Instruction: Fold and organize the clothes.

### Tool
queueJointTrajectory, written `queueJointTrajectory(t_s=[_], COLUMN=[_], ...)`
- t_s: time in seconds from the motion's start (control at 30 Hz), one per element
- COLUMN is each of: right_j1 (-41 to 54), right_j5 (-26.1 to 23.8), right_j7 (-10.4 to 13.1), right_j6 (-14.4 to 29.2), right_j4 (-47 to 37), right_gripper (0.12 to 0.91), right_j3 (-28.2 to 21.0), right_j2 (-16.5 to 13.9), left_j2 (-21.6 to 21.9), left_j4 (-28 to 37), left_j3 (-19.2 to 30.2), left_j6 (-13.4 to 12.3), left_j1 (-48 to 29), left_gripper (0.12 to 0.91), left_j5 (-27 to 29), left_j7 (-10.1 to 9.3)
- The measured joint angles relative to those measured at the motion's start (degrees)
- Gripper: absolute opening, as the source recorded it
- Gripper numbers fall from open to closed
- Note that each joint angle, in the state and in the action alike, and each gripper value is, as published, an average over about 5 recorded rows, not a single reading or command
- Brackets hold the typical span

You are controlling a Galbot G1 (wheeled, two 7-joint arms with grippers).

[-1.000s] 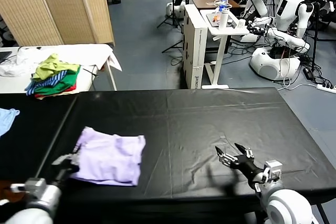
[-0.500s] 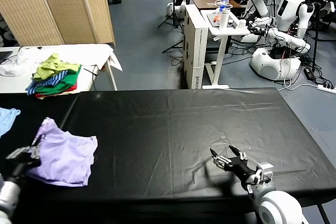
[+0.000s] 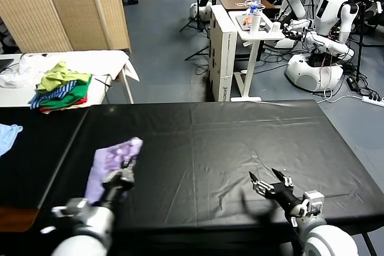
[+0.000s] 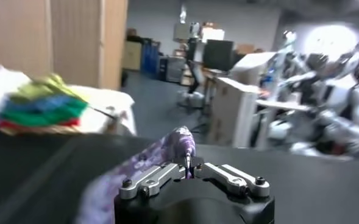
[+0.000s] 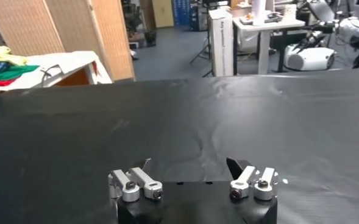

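T-shirt [image 3: 111, 161] hangs bunched into a narrow strip above the black table [image 3: 240, 142], toward its left, near side. Darker purple print faces up along the strip; a pale lavender edge shows on the outer side. Far end is held well off the table.

Left gripper [image 3: 120, 178] sits at the far end of the strip, jaws clenched on the fabric. Its wrist view shows the closed fingers [image 4: 161, 176] pinching the cloth, which trails down and back to the left. The hold looks meant to drag or flip one side of the shirt over, which would explain the gathered, narrow shape rather than a flat spread.

Right gripper [image 3: 271, 185] hovers low over bare table on the right, well apart from the shirt, jaws released and wide, holding nothing. Probably waiting.

Judgement: fold is under way but untidy; shirt not yet a neat stack.

Off the work area: garment pile [image 3: 60, 86] on a white side table beyond; blue cloth [image 3: 7, 135] at far left edge.
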Motion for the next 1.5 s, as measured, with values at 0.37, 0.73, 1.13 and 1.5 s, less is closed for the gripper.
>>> queueJointTrajectory(t_s=[0.37,0.73,1.13,1.5], right_j1=[2.5,11.1,23.6,26.3], right_j5=[3.2,14.0,13.2,11.5], right_j7=[0.3,4.8,8.2,8.1], right_j6=[-2.0,-6.7,-7.5,-7.5], right_j4=[-0.2,-0.9,-6.9,-9.9], right_gripper=[0.907,0.907,0.907,0.518], right_j3=[-2.7,-14.3,-32.2,-37.8], right_j2=[-1.0,-2.7,1.2,2.8], left_j2=[-6.9,-6.8,-5.7,-6.5], left_j4=[4.6,2.3,2.4,2.7], left_j3=[8.6,6.6,-1.5,-3.8], left_j6=[-1.1,-3.7,-6.7,-7.7], left_j1=[-0.2,1.5,3.1,4.2], left_gripper=[0.287,0.885,0.907,0.907], left_j5=[6.8,9.5,12.4,13.4], left_j7=[2.21,5.14,5.06,5.04])
